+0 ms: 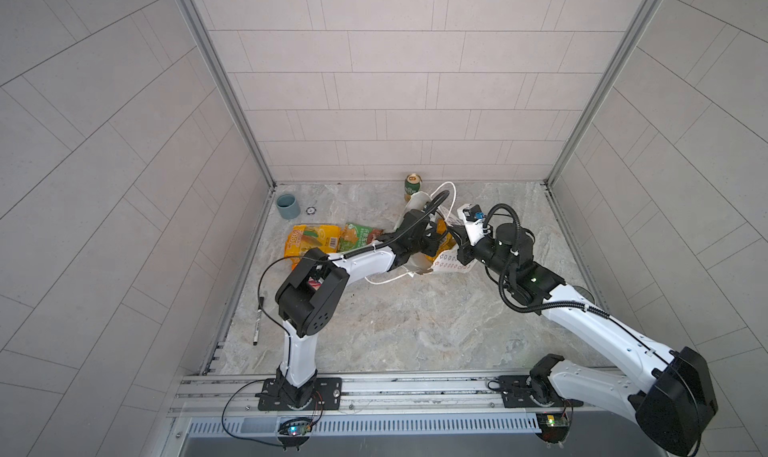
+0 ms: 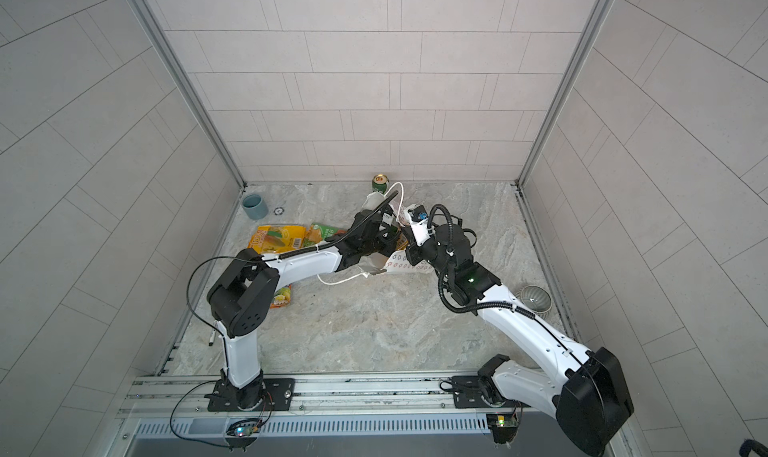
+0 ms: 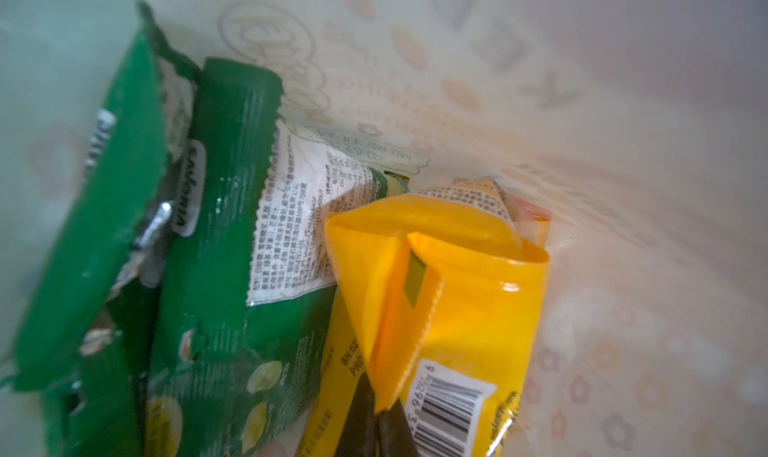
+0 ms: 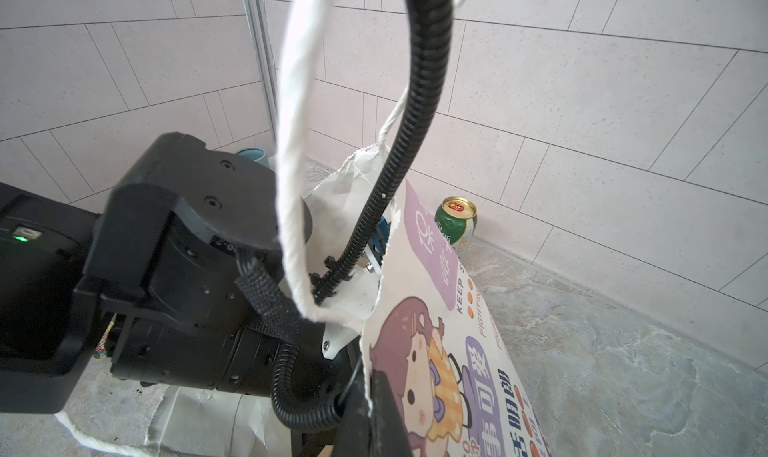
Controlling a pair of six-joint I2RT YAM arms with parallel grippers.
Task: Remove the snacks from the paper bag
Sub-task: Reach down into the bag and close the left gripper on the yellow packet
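The paper bag (image 1: pixel 451 263) lies tilted at mid-table in both top views, printed with a cartoon girl (image 4: pixel 419 376). My left gripper (image 3: pixel 376 411) reaches deep inside it and is shut on the seam flap of a yellow snack packet (image 3: pixel 478 301). Two green packets (image 3: pixel 232 226) lie beside it against the bag's inner wall (image 3: pixel 540 101). My right gripper (image 4: pixel 370 388) is shut on the bag's torn rim. On the table to the left lie a yellow-orange packet (image 1: pixel 305 241) and a green one (image 1: pixel 357 236). A third packet (image 2: pixel 282 299) shows under the left arm.
A green-gold can (image 1: pixel 412 186) stands by the back wall behind the bag. A grey-blue cup (image 1: pixel 288 205) sits at the back left, a pen (image 1: pixel 257 326) along the left edge, a grey bowl (image 2: pixel 535 297) near the right edge. A white cord handle (image 4: pixel 291 143) loops over the left arm.
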